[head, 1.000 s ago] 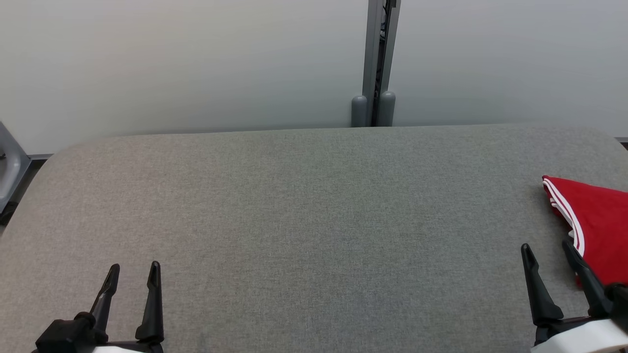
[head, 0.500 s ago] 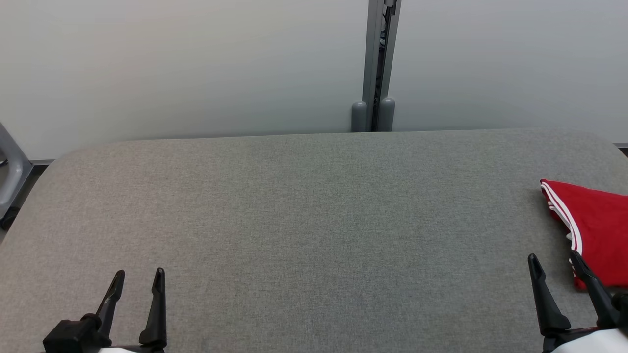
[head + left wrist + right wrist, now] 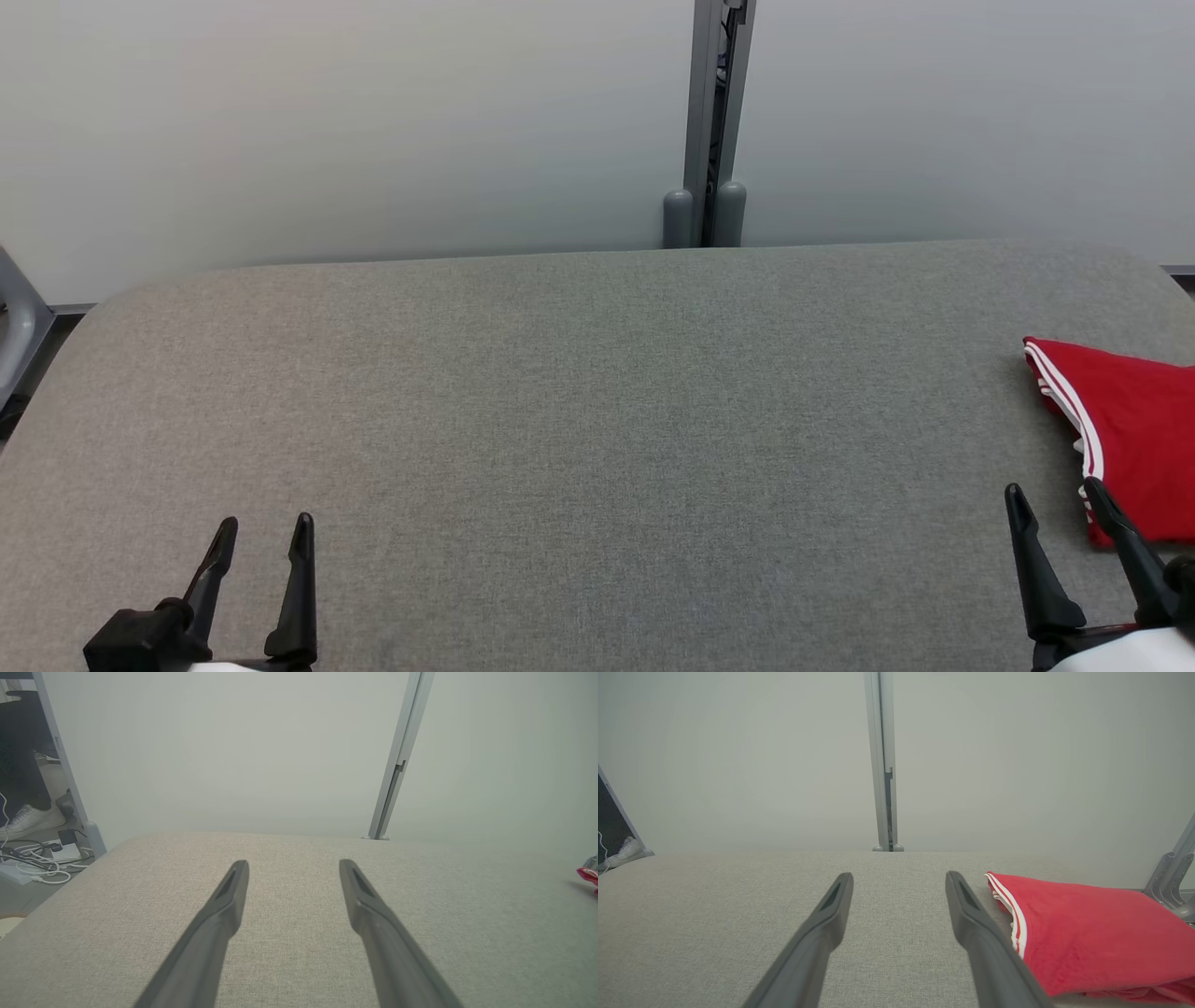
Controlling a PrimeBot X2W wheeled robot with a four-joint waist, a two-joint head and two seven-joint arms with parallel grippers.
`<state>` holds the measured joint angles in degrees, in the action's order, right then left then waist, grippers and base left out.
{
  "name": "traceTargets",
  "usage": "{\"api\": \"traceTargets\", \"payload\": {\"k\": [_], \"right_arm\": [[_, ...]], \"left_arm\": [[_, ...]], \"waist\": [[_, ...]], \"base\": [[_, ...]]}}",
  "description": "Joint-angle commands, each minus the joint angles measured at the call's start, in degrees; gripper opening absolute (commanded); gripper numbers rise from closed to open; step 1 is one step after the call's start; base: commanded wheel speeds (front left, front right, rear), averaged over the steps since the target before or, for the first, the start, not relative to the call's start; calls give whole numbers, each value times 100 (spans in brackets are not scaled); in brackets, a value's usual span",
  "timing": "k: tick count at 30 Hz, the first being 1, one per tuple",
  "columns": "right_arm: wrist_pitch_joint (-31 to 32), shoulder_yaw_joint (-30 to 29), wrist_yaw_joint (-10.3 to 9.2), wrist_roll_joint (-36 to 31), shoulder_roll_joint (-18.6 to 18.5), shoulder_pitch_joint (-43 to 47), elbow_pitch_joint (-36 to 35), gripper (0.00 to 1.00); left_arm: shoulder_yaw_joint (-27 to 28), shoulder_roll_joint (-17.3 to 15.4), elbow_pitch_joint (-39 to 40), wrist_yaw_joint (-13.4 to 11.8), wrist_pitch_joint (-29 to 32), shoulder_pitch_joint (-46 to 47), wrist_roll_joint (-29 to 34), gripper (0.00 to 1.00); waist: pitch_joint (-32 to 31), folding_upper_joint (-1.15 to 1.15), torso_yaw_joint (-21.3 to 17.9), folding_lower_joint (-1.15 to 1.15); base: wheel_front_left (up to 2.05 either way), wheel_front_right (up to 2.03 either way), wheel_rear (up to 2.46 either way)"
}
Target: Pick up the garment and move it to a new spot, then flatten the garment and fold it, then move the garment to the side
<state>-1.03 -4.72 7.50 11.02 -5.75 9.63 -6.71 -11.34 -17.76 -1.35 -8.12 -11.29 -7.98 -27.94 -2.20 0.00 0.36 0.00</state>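
My left pincer (image 3: pixel 264 525), at 7 o'clock: fingers spread wide, holding nothing, over the grey table (image 3: pixel 597 392). My right pincer (image 3: pixel 1053 493), at 4 o'clock: spread wide, empty. The folded red garment (image 3: pixel 1134 434) lies at 3 o'clock, just beside its outer finger.

Grey desk, pale wall behind

I'm looking at a fabric-topped desk (image 3: pixel 597 420) against a pale wall (image 3: pixel 327 121), a grey post (image 3: pixel 714 112) splitting it. Off the left edge, white cables (image 3: pixel 32 863) and a white shoe (image 3: pixel 28 819) on the floor.
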Motion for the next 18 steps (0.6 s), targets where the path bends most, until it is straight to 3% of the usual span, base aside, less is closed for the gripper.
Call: {"api": "traceTargets", "payload": {"k": [1, 11, 12, 18], "right_arm": [[-16, -8, -1, 0, -7, 17, -35, 100], [-26, -20, -1, 25, 0, 43, -24, 100], [-8, -10, 0, 3, 11, 7, 0, 0], [-18, 46, 0, 376, 68, 32, 151, 0]], "left_arm": [[1, -53, -3, -24, -8, -39, -33, 100], [-27, -62, -8, -50, -31, -51, -38, 100], [-39, -13, -2, -28, -6, -2, -34, 0], [-11, 148, -131, 42, 93, -13, -343, 0]], "waist": [[5, 0, 2, 0], [-1, 0, 6, 0], [-1, 0, 6, 0], [5, 0, 5, 0]], "base": [[0, 0, 0], [0, 0, 0], [0, 0, 0], [0, 0, 0]]}}
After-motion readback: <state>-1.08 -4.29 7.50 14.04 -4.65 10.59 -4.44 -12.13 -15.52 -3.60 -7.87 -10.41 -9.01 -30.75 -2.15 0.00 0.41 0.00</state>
